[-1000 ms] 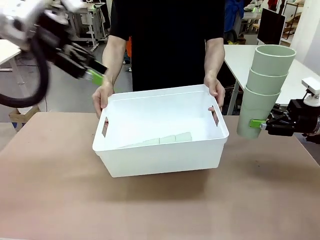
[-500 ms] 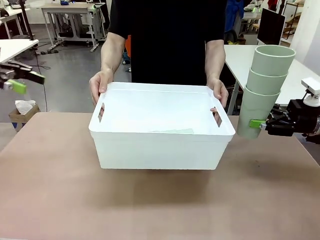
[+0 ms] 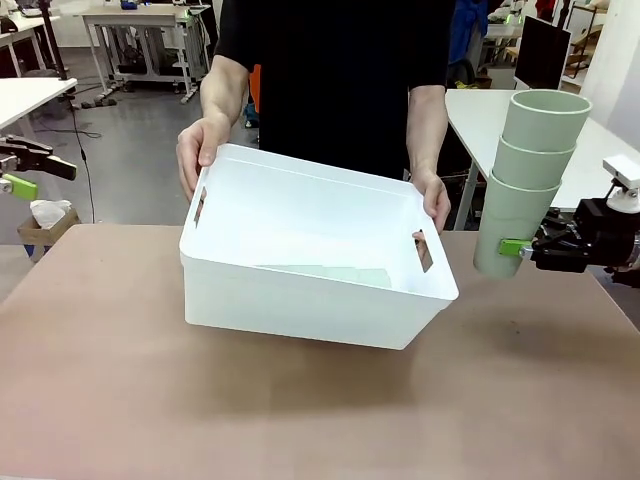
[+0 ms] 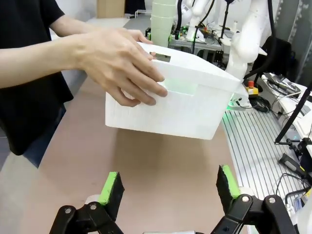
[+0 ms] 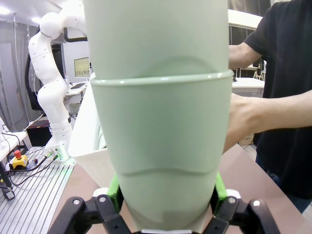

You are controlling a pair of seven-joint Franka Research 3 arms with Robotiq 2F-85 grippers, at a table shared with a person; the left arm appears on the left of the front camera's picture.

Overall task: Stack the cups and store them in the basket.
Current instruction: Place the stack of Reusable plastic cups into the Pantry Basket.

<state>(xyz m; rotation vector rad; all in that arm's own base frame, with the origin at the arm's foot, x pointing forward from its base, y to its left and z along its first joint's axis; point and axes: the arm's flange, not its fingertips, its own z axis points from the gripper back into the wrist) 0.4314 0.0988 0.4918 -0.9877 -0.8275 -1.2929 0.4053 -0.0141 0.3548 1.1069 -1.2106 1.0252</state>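
Note:
A person holds the white basket (image 3: pixel 300 300) by both ends, lifted and tilted with its right end lower. A stack of pale green cups (image 3: pixel 335 275) lies on its side on the basket floor. At the right, my right gripper (image 3: pixel 515 247) is shut on the bottom cup of an upright stack of three cups (image 3: pixel 532 170), beside the basket's right end. In the right wrist view that cup stack (image 5: pixel 161 122) stands between the green pads (image 5: pixel 113 187), with the basket (image 5: pixel 87 136) behind it. My left gripper (image 3: pixel 25 172) hangs open at the far left, well clear of the basket (image 4: pixel 185 105); its fingers (image 4: pixel 111 187) hold nothing.
The person's hands (image 3: pixel 200 150) grip the basket rims; one hand (image 4: pixel 117 68) covers the near end in the left wrist view. The brown table (image 3: pixel 300 410) lies bare in front of the basket. White tables stand behind at left and right.
My left arm pulled back to the far left. The person tilted the basket's right end down. The right gripper and its cup stack stayed still.

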